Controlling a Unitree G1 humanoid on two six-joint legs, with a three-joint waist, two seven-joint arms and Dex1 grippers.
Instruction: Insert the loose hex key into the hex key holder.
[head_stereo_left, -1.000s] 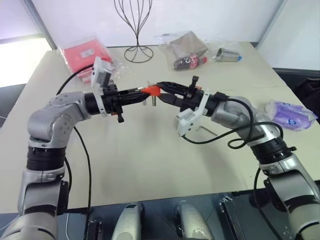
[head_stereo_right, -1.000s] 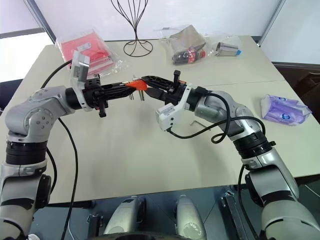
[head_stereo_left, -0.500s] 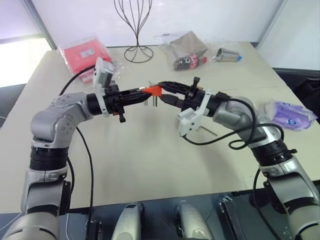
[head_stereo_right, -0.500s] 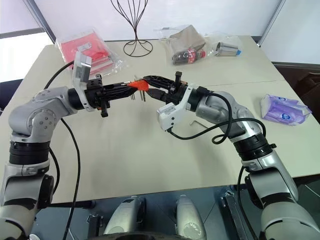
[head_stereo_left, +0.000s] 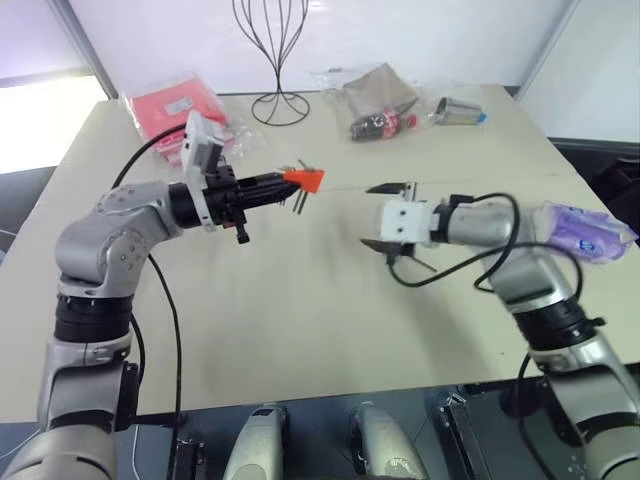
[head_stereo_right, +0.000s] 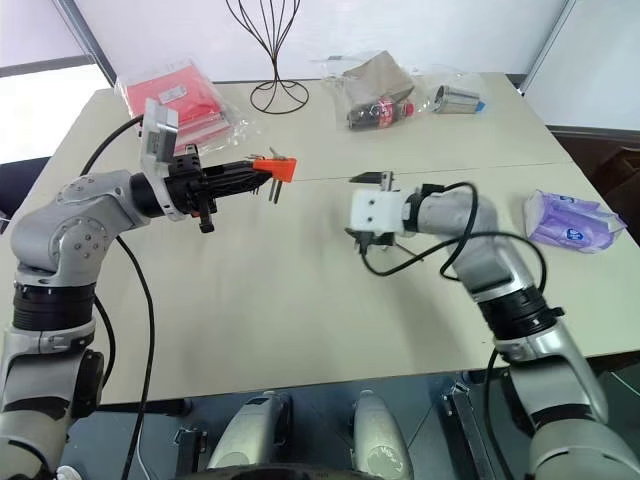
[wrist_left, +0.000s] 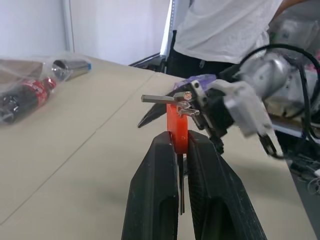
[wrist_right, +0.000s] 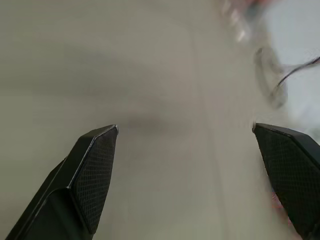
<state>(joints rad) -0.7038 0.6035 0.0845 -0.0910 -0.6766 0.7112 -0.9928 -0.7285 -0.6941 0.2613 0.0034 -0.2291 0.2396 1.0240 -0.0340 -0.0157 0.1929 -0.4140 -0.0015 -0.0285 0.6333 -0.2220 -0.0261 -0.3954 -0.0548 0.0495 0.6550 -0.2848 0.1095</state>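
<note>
The table (head_stereo_left: 300, 330) spans most of the frame, with red packets (head_stereo_left: 165, 105) at upper left and a purple pack (head_stereo_left: 590, 228) at right edge. Left of centre, the left gripper (head_stereo_left: 285, 181) is clamped on the orange holder (head_stereo_left: 306, 179), held above the table. At centre right, the right gripper (head_stereo_left: 385, 215) hangs with fingers spread wide and empty. The loose key (head_stereo_left: 420, 263) lies on the table just beside it
</note>
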